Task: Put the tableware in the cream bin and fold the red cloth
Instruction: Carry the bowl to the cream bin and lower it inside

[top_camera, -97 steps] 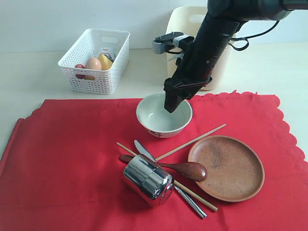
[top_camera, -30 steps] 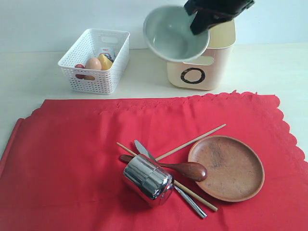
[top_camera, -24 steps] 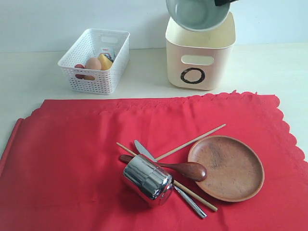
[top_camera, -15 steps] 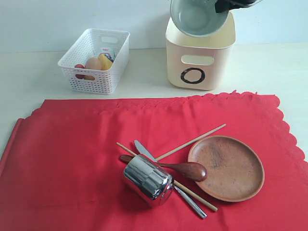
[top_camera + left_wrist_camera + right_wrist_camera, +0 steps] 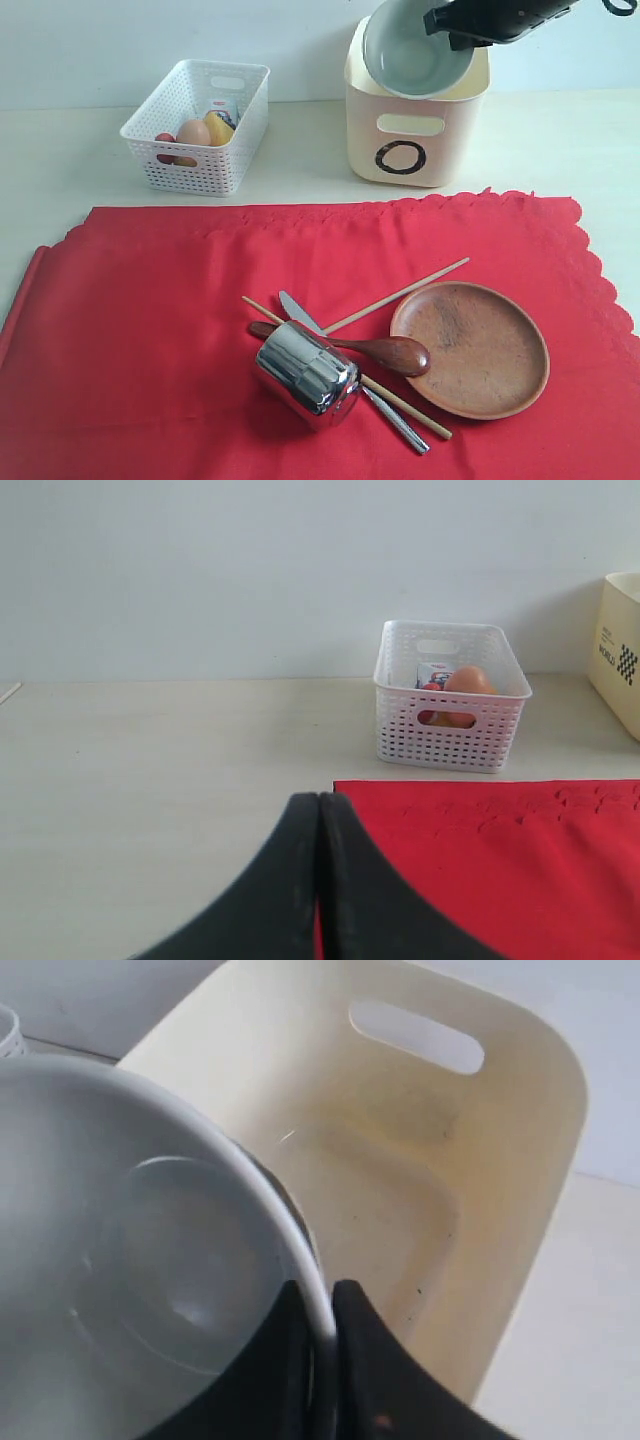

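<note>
Gripping the pale green-white ceramic bowl [image 5: 412, 55] by its rim, the right gripper [image 5: 322, 1332] holds it tilted over the tall cream plastic bin [image 5: 445, 140]; lowering it well inside before release should avoid a drop. The left gripper [image 5: 319, 875], fingers together, hangs empty.

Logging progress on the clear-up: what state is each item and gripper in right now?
cream bin: upright, visible floor bare
bowl: tilted, gripped above cream bin
steel cup: lying on its side
red cloth: spread out, unfolded
right gripper: shut on bowl rim
left gripper: shut, empty
</note>
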Controlling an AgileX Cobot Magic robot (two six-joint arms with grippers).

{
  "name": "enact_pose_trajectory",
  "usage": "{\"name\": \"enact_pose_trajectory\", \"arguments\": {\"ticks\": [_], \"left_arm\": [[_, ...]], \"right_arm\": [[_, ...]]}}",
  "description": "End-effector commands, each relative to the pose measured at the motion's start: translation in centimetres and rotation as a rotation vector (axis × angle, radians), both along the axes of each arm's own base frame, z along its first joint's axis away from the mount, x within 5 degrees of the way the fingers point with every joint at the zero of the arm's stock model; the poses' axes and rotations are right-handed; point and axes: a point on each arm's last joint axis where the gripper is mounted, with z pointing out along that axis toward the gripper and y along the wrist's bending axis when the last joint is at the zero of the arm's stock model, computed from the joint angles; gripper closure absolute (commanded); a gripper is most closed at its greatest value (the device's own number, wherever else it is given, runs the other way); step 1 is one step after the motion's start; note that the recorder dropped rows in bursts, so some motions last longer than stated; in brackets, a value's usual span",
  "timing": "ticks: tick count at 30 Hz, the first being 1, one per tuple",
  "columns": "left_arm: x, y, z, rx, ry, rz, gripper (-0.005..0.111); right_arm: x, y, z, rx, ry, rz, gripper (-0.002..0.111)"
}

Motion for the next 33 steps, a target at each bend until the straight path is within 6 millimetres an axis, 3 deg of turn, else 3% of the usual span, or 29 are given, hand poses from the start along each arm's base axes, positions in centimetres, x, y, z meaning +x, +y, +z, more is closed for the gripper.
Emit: {"name": "enact_pose_trajectory", "arguments": {"ticks": [1, 7, 14, 24, 30, 33], "left_arm": [[0.0, 0.0, 0.0, 0.004, -0.006, 0.001, 0.107], [0.0, 0.0, 0.0, 0.004, -0.006, 0.001, 0.107], [0.0, 0.0, 0.0, 0.004, -0.006, 0.001, 0.107], [0.0, 0.0, 0.0, 0.004, -0.006, 0.001, 0.107], [0.0, 0.0, 0.0, 0.004, -0.006, 0.001, 0.107], [0.0, 0.0, 0.0, 0.004, -0.006, 0.001, 0.107]], "right_arm": [[0.7, -0.2, -1.6, -0.024, 0.002, -0.004, 0.108], [1.3, -0.3, -3.8, -0.027, 0.029, -0.01, 0.106], [1.5, -0.3, -5.0, -0.028, 0.043, -0.013, 0.091], [1.5, -0.2, -4.9, -0.008, 0.045, -0.024, 0.061], [1.0, 0.0, -4.7, 0.125, 0.128, -0.138, 0.06], [0.4, 0.1, -2.9, 0.16, 0.137, -0.156, 0.06]]}}
